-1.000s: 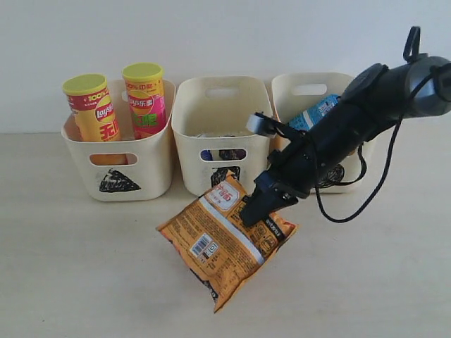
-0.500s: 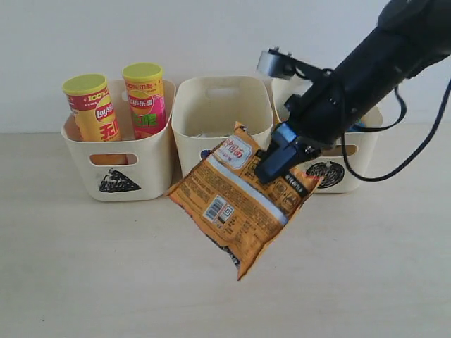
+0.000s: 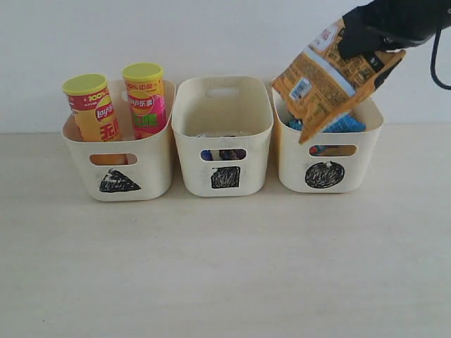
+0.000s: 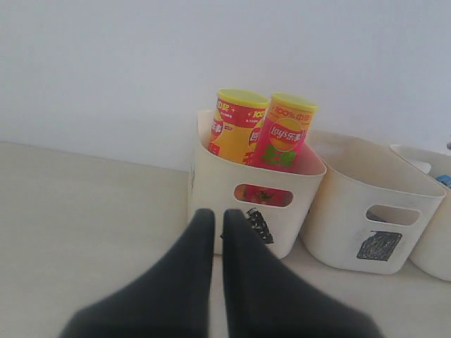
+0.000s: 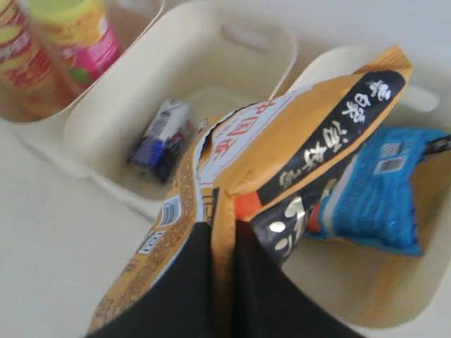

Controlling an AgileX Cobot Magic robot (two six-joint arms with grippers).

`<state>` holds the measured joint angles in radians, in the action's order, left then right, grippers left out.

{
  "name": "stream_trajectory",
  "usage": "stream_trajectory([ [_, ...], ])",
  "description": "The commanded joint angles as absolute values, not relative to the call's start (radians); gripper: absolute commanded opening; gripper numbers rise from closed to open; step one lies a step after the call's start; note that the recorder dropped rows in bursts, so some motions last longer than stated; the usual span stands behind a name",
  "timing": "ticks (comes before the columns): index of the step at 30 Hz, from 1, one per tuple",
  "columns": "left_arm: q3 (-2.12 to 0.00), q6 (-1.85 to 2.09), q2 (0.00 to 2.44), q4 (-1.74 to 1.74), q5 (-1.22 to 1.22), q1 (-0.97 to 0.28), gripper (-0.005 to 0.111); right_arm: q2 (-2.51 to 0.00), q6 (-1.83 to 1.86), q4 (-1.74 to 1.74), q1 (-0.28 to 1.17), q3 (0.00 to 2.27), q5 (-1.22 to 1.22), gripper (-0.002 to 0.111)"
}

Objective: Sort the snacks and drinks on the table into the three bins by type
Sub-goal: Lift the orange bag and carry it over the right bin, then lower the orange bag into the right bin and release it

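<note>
My right gripper [image 3: 352, 44] is shut on an edge of the orange-brown packet [image 3: 320, 81], which hangs tilted over the circle bin [image 3: 292, 172]; its low corner hangs in front of the rim. In the right wrist view the fingers [image 5: 223, 229] pinch the packet's seam [image 5: 282, 155]. The blue packet [image 3: 343, 125] lies in that bin. Both chip cans, yellow-red [image 3: 93, 109] and pink-green [image 3: 146, 98], stand in the triangle bin [image 3: 151, 176]. A blue-and-white carton [image 5: 161, 137] lies in the square bin [image 3: 190, 169]; the purple one shows only through the handle slot [image 3: 231, 154]. My left gripper [image 4: 213, 220] is shut and empty, well above the table, facing the triangle bin.
The three bins stand in a row at the back of the pale table [image 3: 225, 267], close against a white wall [image 3: 211, 35]. The left arm is outside the exterior view.
My right arm has lifted the orange-brown packet off the table and carried it up and to the right, from in front of the square bin to above the circle bin.
</note>
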<state>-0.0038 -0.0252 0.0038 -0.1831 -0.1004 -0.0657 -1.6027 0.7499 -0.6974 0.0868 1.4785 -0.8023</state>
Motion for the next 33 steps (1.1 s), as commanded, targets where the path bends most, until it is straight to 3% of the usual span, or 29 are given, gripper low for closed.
stream_trajectory([
  [1, 0.0, -0.013, 0.0, -0.183, -0.102, -0.071, 0.004, -1.608, 0.746, -0.708, 0.079, 1.477, -0.568, 0.0],
  [25, 0.0, -0.013, 0.0, -0.183, -0.098, -0.071, 0.004, -1.963, 0.798, -0.73, 0.115, 1.477, -0.161, 0.0],
  [28, 0.0, -0.013, 0.0, -0.183, -0.095, -0.071, 0.004, -1.965, 0.82, -0.73, 0.129, 1.478, -0.143, 0.013],
  [30, 0.0, -0.013, 0.0, -0.183, -0.095, -0.071, 0.004, -1.965, 0.822, -0.73, 0.13, 1.478, -0.14, 0.03],
  [33, 0.0, -0.007, 0.0, -0.183, -0.096, -0.071, 0.004, -1.961, 0.822, -0.727, 0.13, 1.478, -0.145, 0.064],
])
